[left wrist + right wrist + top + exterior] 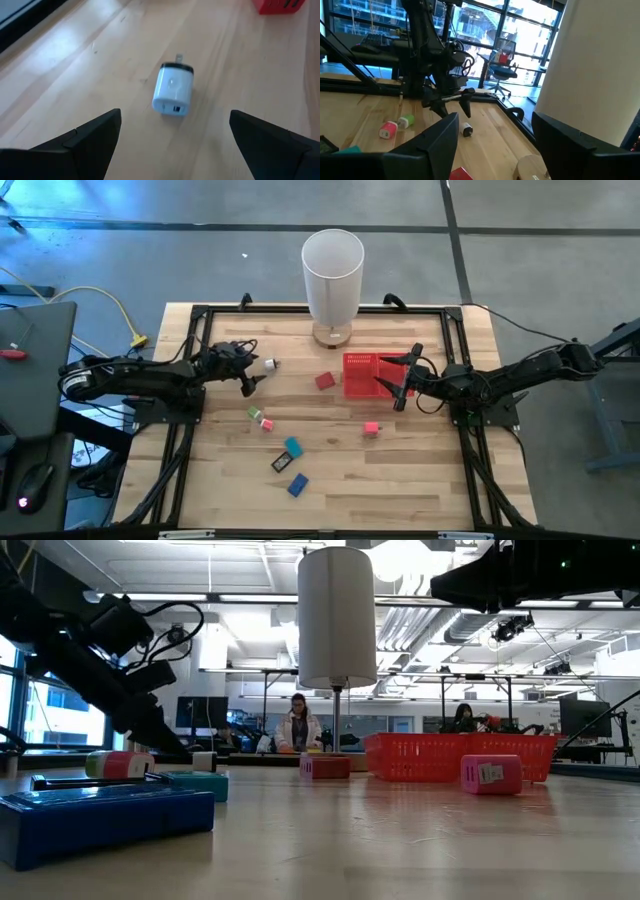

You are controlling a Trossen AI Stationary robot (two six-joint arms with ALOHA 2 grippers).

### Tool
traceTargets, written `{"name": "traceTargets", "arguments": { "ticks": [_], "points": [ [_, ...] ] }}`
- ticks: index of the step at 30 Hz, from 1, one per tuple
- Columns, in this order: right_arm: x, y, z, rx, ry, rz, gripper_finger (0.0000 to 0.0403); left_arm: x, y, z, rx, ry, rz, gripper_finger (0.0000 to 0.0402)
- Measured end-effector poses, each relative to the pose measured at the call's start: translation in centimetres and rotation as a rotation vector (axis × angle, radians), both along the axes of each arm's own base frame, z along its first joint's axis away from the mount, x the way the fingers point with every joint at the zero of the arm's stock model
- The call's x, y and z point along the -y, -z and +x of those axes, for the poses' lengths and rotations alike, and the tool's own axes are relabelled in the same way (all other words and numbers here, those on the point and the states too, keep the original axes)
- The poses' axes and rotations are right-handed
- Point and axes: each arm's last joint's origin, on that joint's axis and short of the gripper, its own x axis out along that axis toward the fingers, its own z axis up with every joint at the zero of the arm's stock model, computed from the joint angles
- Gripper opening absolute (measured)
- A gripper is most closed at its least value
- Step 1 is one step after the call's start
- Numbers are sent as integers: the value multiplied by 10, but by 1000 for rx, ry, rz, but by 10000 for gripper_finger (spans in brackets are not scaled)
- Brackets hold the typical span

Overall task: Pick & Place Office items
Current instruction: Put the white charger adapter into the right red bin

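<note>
From the high view, the sorting looks barely started: the red tray (362, 376) sits just in front of the tall white cylinder (332, 275), and the pieces lie loose on the table (420, 480) — a red block (324, 381) just beside the tray, a pink block (371, 428), a pink-and-green pair (260, 419), a teal piece (292, 446), a black piece (281, 464) and a blue piece (298, 485); whether anything is already inside the tray cannot be told. The left gripper (254, 376) hangs over a white charger (269, 365), while the right gripper (408, 376) hovers at the tray's edge. In the low view, the tray (455, 756) shows nothing above its rim. In the left wrist view, the charger (173, 89) lies flat on the wood between spread, empty fingers (87, 140), so this pick is not yet made. In the right wrist view, that arm's fingers (432, 145) stand parted and hold nothing.
</note>
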Motion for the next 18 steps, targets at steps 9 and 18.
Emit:
{"name": "traceTargets", "arguments": {
  "ticks": [9,18],
  "points": [
    [0,0,0,0,0,-2,240,1,1,0,37,-51,-75,364],
    [0,0,0,16,-3,44,240,1,2,-1,41,-75,-105,364]
  ]
}}
